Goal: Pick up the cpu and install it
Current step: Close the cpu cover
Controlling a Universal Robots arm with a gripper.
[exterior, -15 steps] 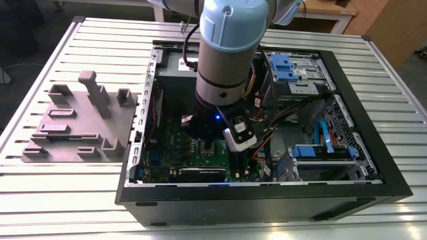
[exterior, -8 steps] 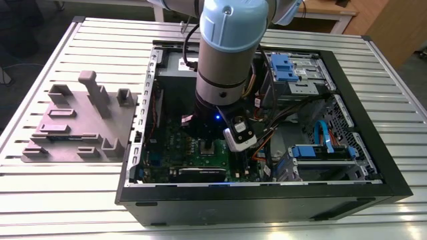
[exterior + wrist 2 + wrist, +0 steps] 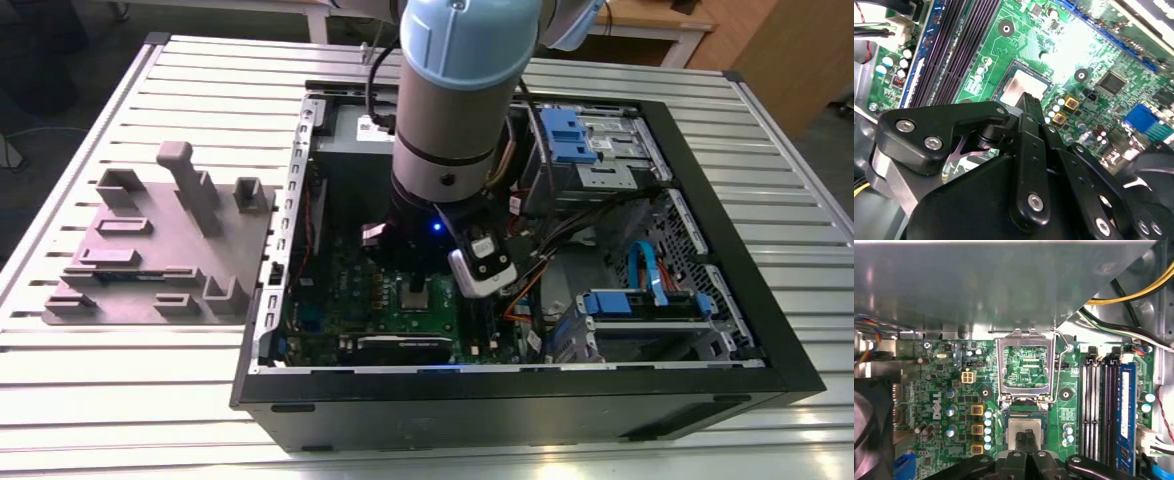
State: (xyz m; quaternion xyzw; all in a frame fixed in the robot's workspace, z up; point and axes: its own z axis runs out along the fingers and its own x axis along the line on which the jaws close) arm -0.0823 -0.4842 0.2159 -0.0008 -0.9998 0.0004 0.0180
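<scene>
- The robot arm (image 3: 454,100) reaches down into an open computer case (image 3: 534,400) at the centre of the exterior view. The case lies on a slatted metal table (image 3: 80,400).
- The gripper (image 3: 1026,440) hangs low over the green motherboard (image 3: 944,390). Its two black fingertips (image 3: 1022,441) are closed against each other with nothing clamped between them.
- The cpu (image 3: 1016,426) lies flat in its socket, silver top up, directly under the fingertips. Whether the tips touch it I cannot tell.
- In the second wrist view the finger tips overlap the near edge of the cpu.
- The socket's metal retention frame (image 3: 1026,342) stands swung open just beside the cpu.
- Black memory slots (image 3: 1099,405) run alongside the socket.
- A grey fixture plate (image 3: 154,250) with upright blocks sits on the table at the exterior view's left, outside the case.
</scene>
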